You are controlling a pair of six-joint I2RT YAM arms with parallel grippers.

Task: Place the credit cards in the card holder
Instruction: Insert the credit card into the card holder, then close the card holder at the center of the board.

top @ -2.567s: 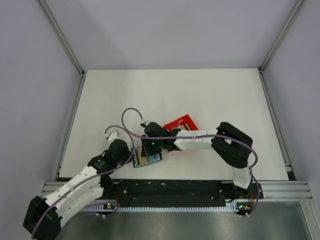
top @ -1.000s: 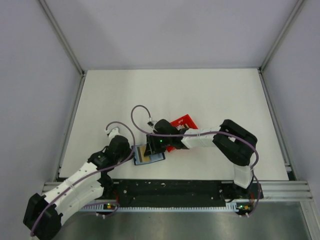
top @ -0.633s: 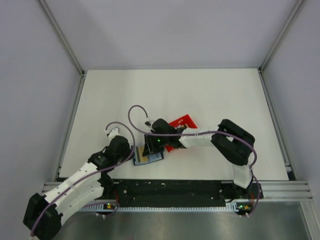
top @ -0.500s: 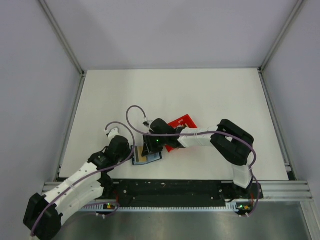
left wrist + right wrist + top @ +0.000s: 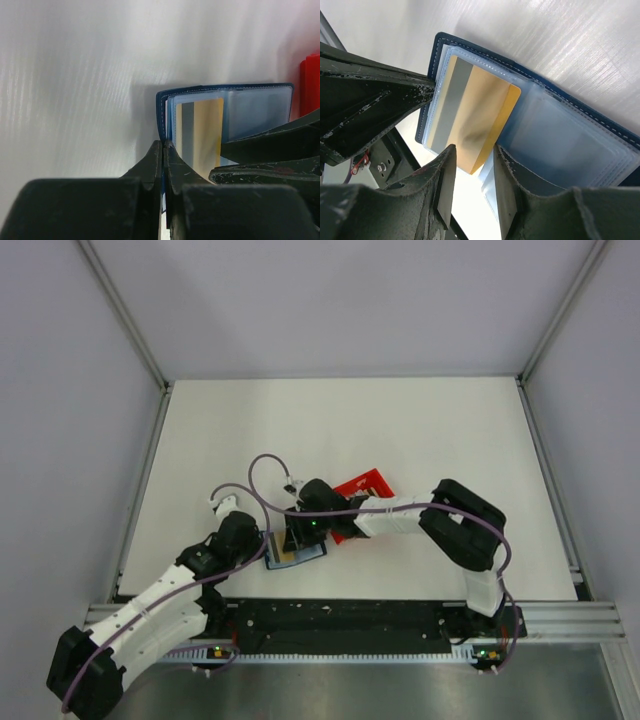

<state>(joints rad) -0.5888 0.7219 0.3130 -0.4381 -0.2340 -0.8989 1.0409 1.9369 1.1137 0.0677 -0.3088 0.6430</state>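
Counted on the white table (image 5: 400, 420) were one card holder (image 5: 570, 145), several credit cards (image 5: 475, 115) and one red bin (image 5: 365, 485). The holder lay open near the front edge, just in front of the bin. One card, orange with a grey stripe, lay on the holder's clear pockets. The left gripper (image 5: 163, 145) had its jaws pressed together, tips touching the holder's edge. The right gripper (image 5: 473, 148) stood with jaws partly apart, astride the card's near end; a pinch could not be confirmed. Pale walls (image 5: 350, 300) enclosed the table on three sides
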